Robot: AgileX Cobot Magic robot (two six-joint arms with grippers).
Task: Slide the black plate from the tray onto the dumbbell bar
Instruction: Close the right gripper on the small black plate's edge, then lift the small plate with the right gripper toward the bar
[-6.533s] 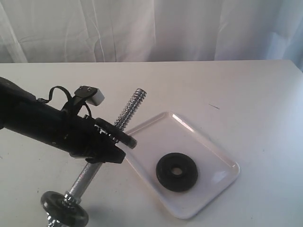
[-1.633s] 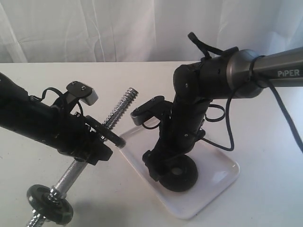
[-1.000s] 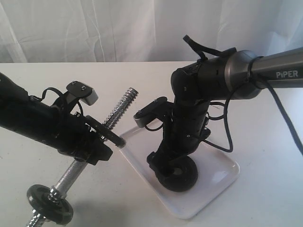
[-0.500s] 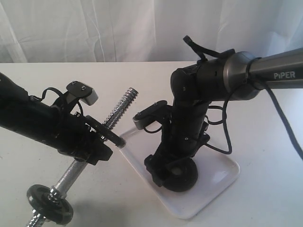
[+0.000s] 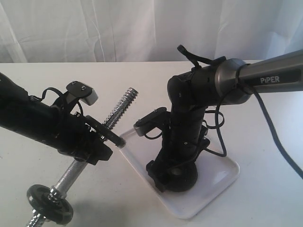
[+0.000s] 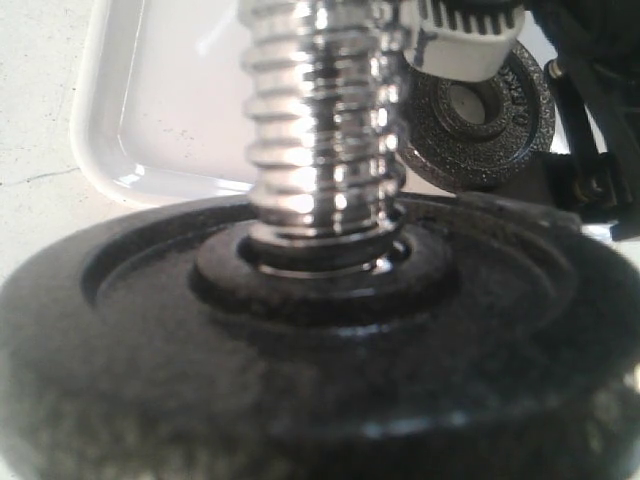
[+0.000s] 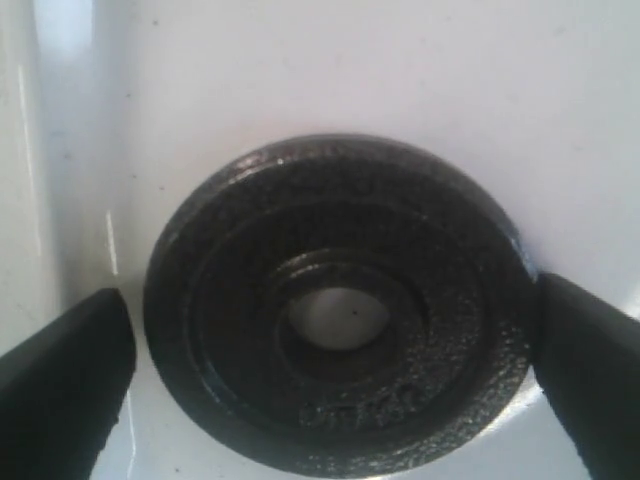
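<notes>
The black plate lies flat on the white tray, its hole showing the tray beneath. My right gripper is open and straddles it, one finger at the rim and the other a hair off it. From outside, the right gripper stands down on the black plate in the tray. My left gripper is shut on the dumbbell bar, held slanting with its bare threaded end up. The dumbbell bar carries a black disc that hides the left fingers.
Another black disc sits on the bar's low end near the table's front edge. The right arm's cable loops over the tray. A white curtain hangs behind the white table. The left wrist view also shows the black plate and tray.
The right arm has come in over the tray, sunk lower and shifted far left, its fingers now on either side of the plate. The left arm and bar have shifted a little left.
</notes>
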